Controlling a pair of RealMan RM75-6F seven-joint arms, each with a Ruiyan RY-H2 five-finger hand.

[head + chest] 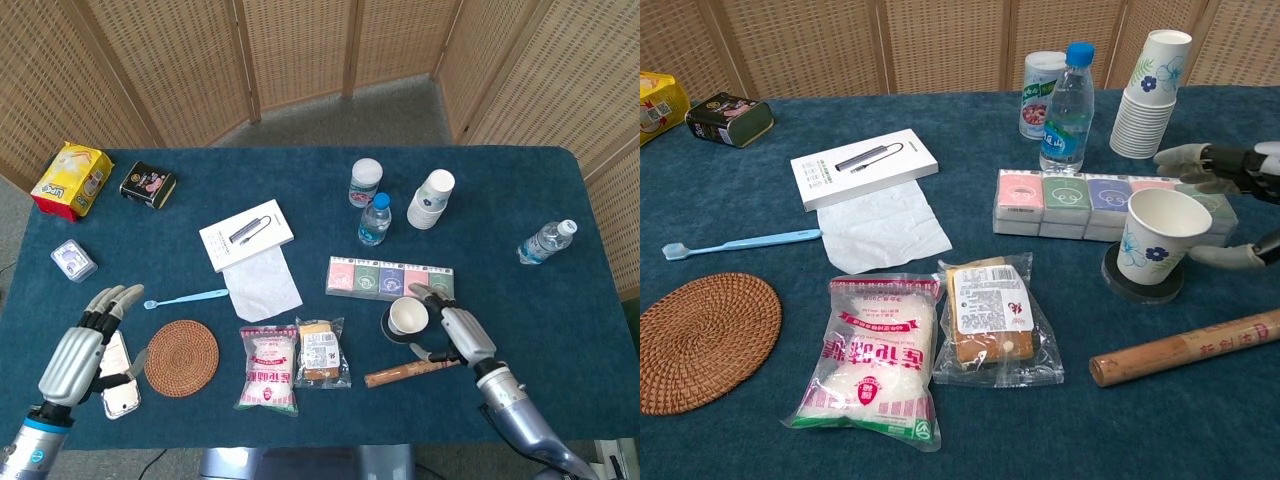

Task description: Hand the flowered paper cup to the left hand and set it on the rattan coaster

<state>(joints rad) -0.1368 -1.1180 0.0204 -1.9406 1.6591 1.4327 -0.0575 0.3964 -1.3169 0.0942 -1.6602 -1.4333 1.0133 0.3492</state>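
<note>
The flowered paper cup point(408, 317) point(1157, 243) stands upright on a black round coaster point(1142, 281), right of centre. My right hand point(452, 331) point(1230, 200) hovers just to its right, fingers spread around the cup's far side and thumb below, not touching it. The rattan coaster point(181, 357) point(702, 340) lies flat at the front left. My left hand point(88, 348) is open just left of the rattan coaster, over a phone point(115, 375); the chest view does not show this hand.
A brown paper roll point(420, 367) lies just in front of the cup. A row of tissue packs point(390, 280) sits behind it. A stack of flowered cups point(431, 199), two bottles, an MSG bag point(268, 369), a snack pack point(322, 352) and a blue toothbrush point(186, 297) are around.
</note>
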